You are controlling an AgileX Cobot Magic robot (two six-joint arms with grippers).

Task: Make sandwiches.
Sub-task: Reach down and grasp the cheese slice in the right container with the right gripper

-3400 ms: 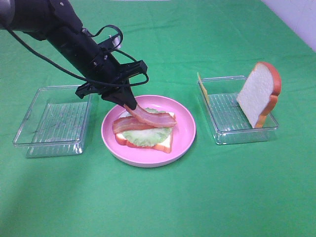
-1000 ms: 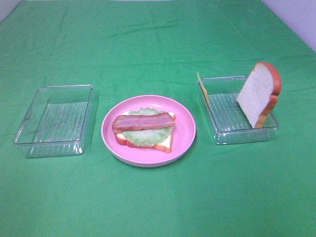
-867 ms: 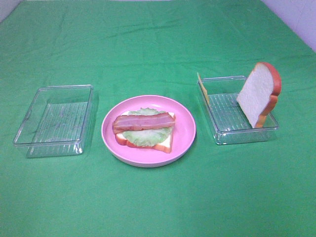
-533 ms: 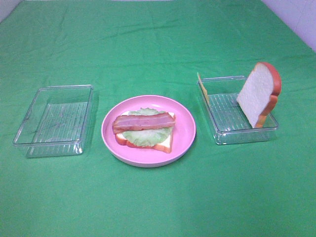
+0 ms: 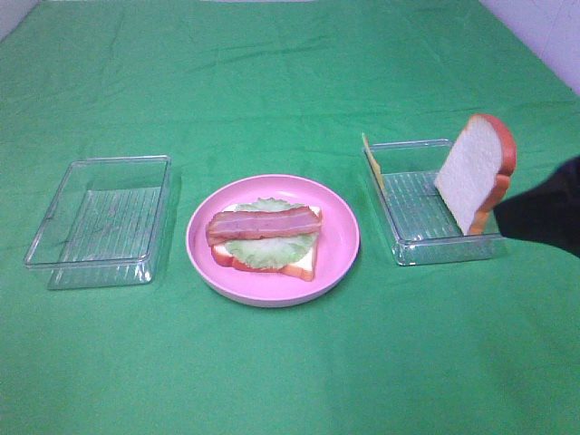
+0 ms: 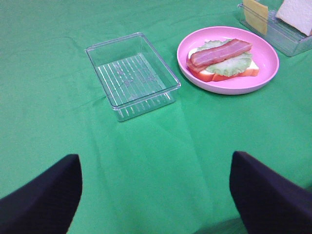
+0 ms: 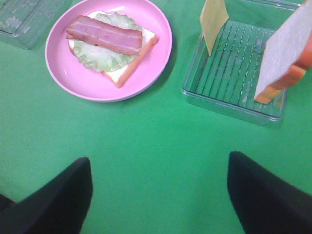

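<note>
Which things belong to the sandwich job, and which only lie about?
Job: flat white bread slice, green lettuce leaf, brown bacon strip, upright white bread slice, thin yellow cheese.
Other: round pink plate, left clear plastic tray, right clear plastic tray.

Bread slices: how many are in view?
2. One bread slice lies flat on the pink plate under lettuce and bacon; the other slice leans upright in the right-hand clear tray. None looks hidden.

No readable writing, label, brand, number or sign anywhere: none on pink plate (image 5: 343, 240), left tray (image 5: 98, 222), right tray (image 5: 410, 208), sandwich stack (image 5: 265, 237), upright bread slice (image 5: 471, 172) or green cloth (image 5: 290, 91)
</note>
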